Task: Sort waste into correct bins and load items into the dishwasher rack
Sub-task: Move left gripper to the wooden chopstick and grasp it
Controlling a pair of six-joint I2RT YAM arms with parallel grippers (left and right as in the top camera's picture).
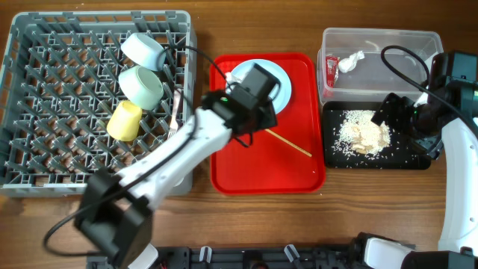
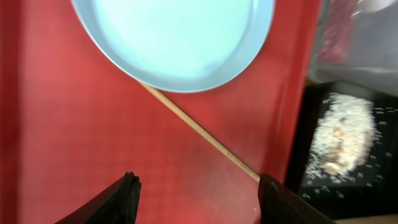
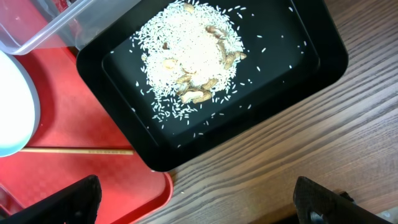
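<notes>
Light-blue plate [image 2: 174,37] on red tray [image 1: 246,168], tabletop centre; wooden chopstick [image 1: 290,144] beside it, one end under plate rim. Left gripper [image 2: 199,182] above tray, jaws released, partly open. Right gripper [image 3: 196,190] over black tray [image 1: 377,163] at right edge, released; rice scraps [image 1: 362,133] inside. Clear tub [image 1: 388,37], far-right corner, holds red wrapper [image 1: 331,71] and napkin [image 1: 349,62]. Rack [image 1: 45,112], left edge, holds blue bowl [image 1: 143,50], green bowl [image 1: 142,85], cup [image 1: 124,120], fork [image 1: 175,112].

— How much of the plate [image 1: 284,86] showed from overhead?
— Only its top and right side; the left arm [image 1: 202,138] covered the rest, and the upper end of the chopstick [image 1: 291,144].
— And from the left wrist?
— Its top was cut off (the clear tub [image 2: 354,34] was only a blur).
</notes>
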